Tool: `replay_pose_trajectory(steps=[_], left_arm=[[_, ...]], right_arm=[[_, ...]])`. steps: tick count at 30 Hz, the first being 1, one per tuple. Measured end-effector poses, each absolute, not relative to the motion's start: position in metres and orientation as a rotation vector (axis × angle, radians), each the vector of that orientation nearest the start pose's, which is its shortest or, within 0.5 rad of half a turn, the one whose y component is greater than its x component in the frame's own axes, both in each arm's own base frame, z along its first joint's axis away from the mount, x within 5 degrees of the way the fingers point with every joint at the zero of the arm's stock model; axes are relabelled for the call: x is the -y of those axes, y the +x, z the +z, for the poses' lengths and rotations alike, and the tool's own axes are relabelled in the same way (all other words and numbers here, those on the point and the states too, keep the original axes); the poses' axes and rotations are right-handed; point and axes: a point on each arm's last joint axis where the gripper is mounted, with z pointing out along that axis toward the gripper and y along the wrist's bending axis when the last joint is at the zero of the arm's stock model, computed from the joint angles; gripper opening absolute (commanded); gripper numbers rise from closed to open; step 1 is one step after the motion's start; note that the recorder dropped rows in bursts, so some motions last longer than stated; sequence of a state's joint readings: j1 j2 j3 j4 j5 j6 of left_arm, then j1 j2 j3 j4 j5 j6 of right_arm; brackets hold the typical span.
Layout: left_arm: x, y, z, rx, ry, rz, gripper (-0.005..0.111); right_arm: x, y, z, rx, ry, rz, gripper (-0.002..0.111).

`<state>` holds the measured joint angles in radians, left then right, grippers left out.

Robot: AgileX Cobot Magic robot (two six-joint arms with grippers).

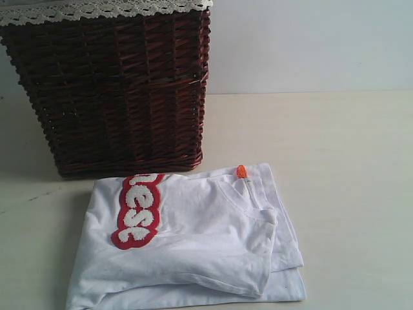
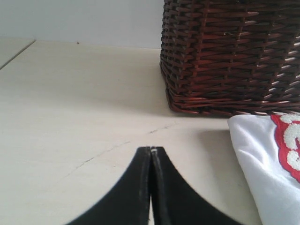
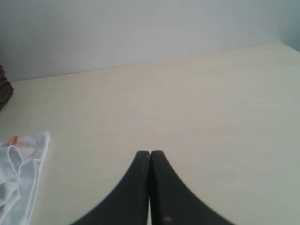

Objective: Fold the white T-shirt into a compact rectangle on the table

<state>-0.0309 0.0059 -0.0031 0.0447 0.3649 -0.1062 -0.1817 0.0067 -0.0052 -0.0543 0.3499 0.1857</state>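
1. White T-shirt (image 1: 193,245) is lying folded in layers on the table (image 1: 348,142), just in front of the wicker basket (image 1: 116,90), with its red band (image 1: 137,213) facing up.
2. It is looking soft, light and floppy; pinching a stitched hem or a layered corner seems the surest hold.
3. Near the basket's base, the left gripper (image 2: 151,151) is hovering with its jaws pressed together, gripping nothing.
4. Well away from the basket, the right gripper (image 3: 150,153) is likewise clenched and empty.

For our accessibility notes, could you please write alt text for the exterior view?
A white T-shirt, folded into a rough rectangle with its red lettered band showing, lies on a cream table. A dark wicker basket with lace trim stands just beyond it.
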Motion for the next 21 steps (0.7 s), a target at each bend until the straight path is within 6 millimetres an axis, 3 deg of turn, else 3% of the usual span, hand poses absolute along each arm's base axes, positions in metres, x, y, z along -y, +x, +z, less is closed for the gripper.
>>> replay_pose_trajectory(steps=[21], left_arm=[[0.0002, 0.0533, 0.1811, -1.851, -0.042, -0.052, 0.0]], right_arm=[[0.0061, 0.0533, 0.1828, -1.828, 0.188, -0.053, 0.0]])
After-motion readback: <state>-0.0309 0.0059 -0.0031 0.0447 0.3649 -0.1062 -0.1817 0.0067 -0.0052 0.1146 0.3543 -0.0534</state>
